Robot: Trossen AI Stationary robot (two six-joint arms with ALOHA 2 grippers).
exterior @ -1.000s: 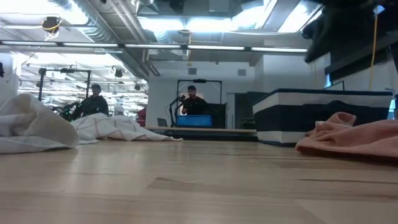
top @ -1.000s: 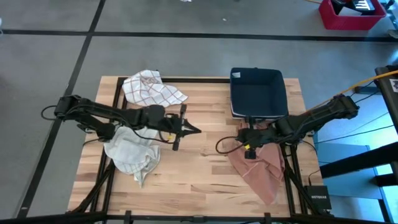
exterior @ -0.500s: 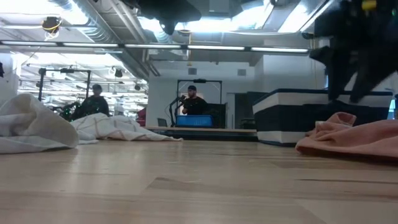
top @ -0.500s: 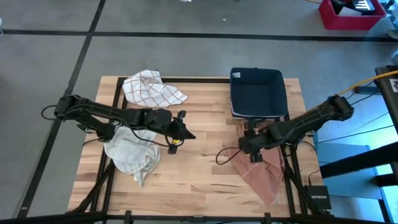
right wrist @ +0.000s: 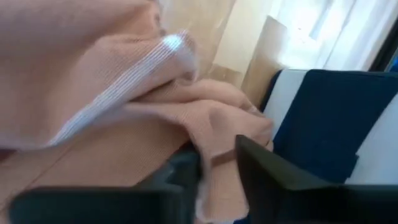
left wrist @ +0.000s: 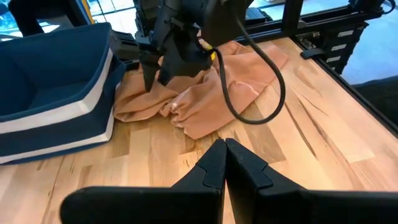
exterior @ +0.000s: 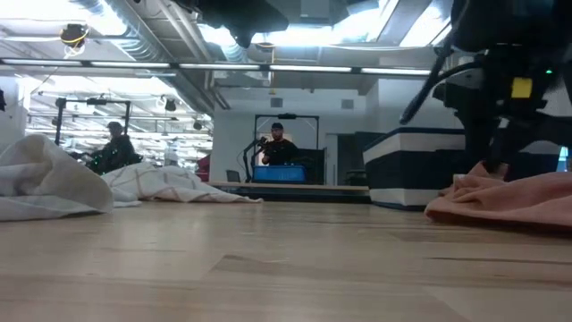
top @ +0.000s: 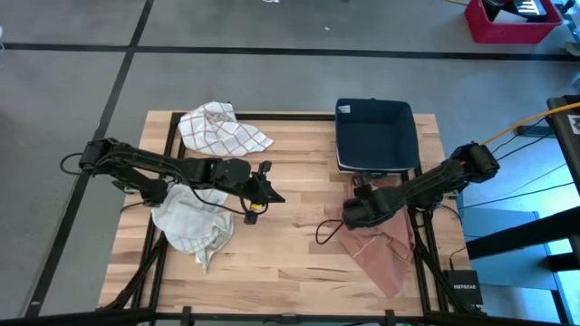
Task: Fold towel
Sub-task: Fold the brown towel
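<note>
A crumpled pink towel (top: 385,249) lies on the right side of the table, in front of the blue bin (top: 374,134). My right gripper (top: 355,210) is down on the towel's bunched far-left end, closing on a fold of it; the left wrist view shows that gripper (left wrist: 152,78) pointing steeply down. My left gripper (top: 272,195) hangs shut and empty above the middle of the table, its fingers (left wrist: 225,149) pointing toward the pink towel (left wrist: 230,81). My right gripper is closing on a raised fold (right wrist: 217,158) at the pink towel's bunched end nearest the bin, between its two fingers (right wrist: 273,174). The fingers come slanting down from above. How many layers they are closing on I cannot tell. The rest of the towel (exterior: 518,201) lies slack on the table.
A white towel (top: 192,222) lies crumpled at the near left under the left arm. A checked towel (top: 222,129) lies at the far left. The blue bin with a white stripe (left wrist: 56,81) stands right behind the pink towel. Bare wood (top: 290,244) lies between the arms.
My right gripper has sunk onto the pink towel's bunched end, tipping steeply down and rolling. It opened on the way, and is now closing on the cloth. My left gripper has tipped a little downward and stayed shut. The towels lie where they were.
</note>
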